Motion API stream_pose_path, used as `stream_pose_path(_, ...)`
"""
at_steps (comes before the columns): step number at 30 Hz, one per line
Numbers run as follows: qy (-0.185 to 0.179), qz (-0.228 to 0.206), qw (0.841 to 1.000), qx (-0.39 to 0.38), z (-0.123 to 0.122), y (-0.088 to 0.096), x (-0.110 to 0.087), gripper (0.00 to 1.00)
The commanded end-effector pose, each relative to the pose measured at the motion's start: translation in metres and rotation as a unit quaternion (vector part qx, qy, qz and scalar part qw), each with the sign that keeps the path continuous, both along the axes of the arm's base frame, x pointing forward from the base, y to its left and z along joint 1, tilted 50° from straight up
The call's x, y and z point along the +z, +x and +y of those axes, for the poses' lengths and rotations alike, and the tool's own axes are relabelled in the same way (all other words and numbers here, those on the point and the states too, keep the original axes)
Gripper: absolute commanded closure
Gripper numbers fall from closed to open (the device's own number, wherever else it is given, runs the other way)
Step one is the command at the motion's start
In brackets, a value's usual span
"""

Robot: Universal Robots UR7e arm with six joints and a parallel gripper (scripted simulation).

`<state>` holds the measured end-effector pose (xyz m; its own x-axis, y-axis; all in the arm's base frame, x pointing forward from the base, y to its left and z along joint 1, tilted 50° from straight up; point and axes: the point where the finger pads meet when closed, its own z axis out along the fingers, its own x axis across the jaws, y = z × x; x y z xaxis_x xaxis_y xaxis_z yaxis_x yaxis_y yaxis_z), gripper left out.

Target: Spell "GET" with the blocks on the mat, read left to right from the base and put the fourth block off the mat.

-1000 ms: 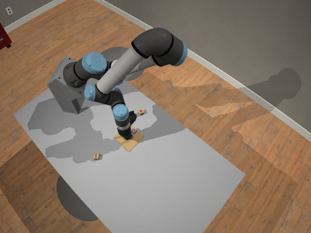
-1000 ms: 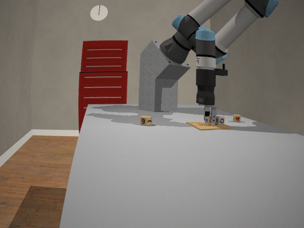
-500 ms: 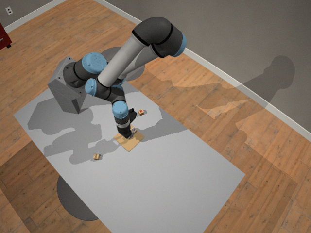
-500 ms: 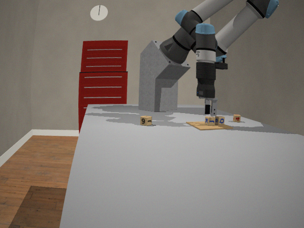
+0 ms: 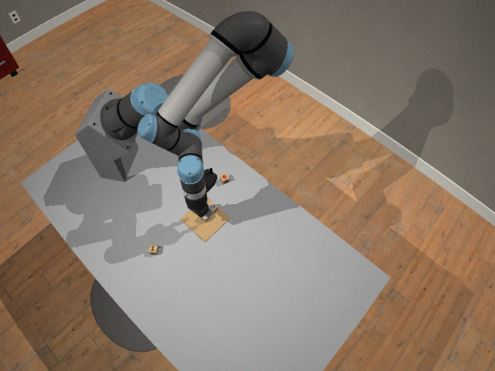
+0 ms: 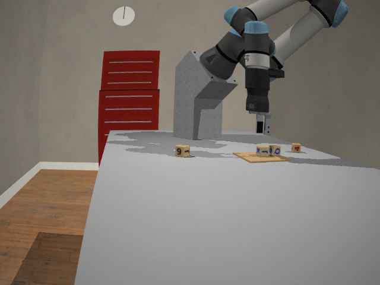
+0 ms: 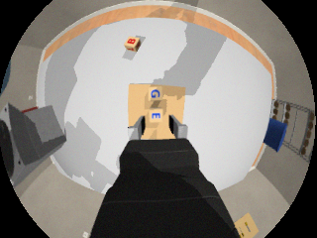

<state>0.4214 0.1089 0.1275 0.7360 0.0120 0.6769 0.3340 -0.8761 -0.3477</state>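
Overhead, we held the gripper (image 5: 203,217) (image 6: 263,133) (image 7: 157,121) wide open and empty; at the wrist view's centre, our G block (image 7: 156,93) and E block (image 7: 156,115) sat on the mat (image 5: 205,233) (image 6: 255,159) (image 7: 136,106), slightly apart.

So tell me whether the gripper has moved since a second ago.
Yes: the gripper has gone up, now above the blocks on the mat.
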Motion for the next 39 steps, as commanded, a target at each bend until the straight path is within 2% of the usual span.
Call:
stream_pose_path(1, 0.001, 0.000, 1.000, 0.001, -0.0069, -0.0073, 0.0094, 0.13)
stream_pose_path(27, 0.001, 0.001, 1.000, 0.001, -0.0128, -0.0160, 0.0171, 0.13)
stream_pose_path(28, 0.001, 0.001, 1.000, 0.001, -0.0127, -0.0160, 0.0171, 0.00)
stream_pose_path(39, 0.002, 0.002, 1.000, 0.001, -0.0124, -0.0160, 0.0169, 0.00)
